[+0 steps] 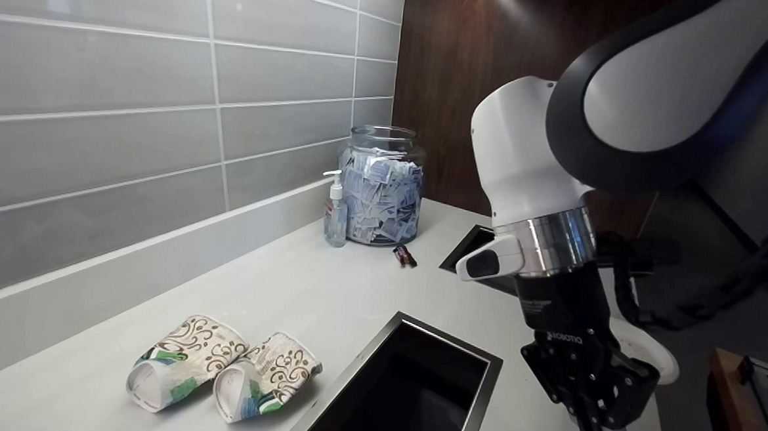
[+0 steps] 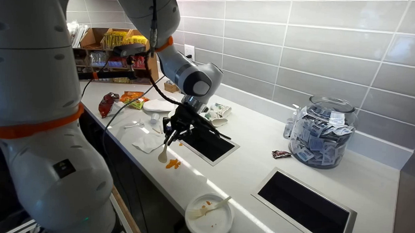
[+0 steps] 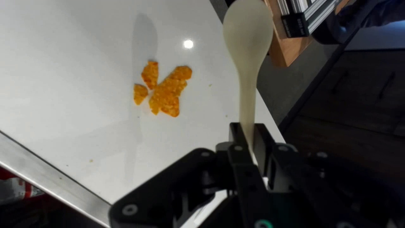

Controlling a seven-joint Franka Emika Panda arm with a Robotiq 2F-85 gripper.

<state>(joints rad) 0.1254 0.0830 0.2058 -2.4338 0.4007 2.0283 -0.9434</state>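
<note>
My gripper [image 3: 249, 131] is shut on the handle of a pale spoon [image 3: 248, 38], whose bowl end sticks out past the fingertips in the wrist view. In an exterior view the spoon [image 2: 162, 156] slants down from the gripper [image 2: 169, 141] towards the counter's front side. Whether its tip touches the counter I cannot tell; its shadow lies apart from it in the wrist view. Close to the spoon, several broken orange chip pieces [image 3: 169, 95] lie on the white counter, also visible as orange chips [image 2: 173, 163] in an exterior view.
Metal-framed dark openings [image 2: 211, 145] [image 2: 304, 208] are set in the counter. A white bowl [image 2: 191, 226] with a fork [image 2: 206, 210] sits near the front edge. Two paper cups [image 1: 192, 356] [image 1: 267, 377], a packet-filled jar [image 1: 382, 196], a pump bottle [image 1: 336, 216], a napkin [image 2: 147, 142] and snack bags [image 2: 133, 100] stand around.
</note>
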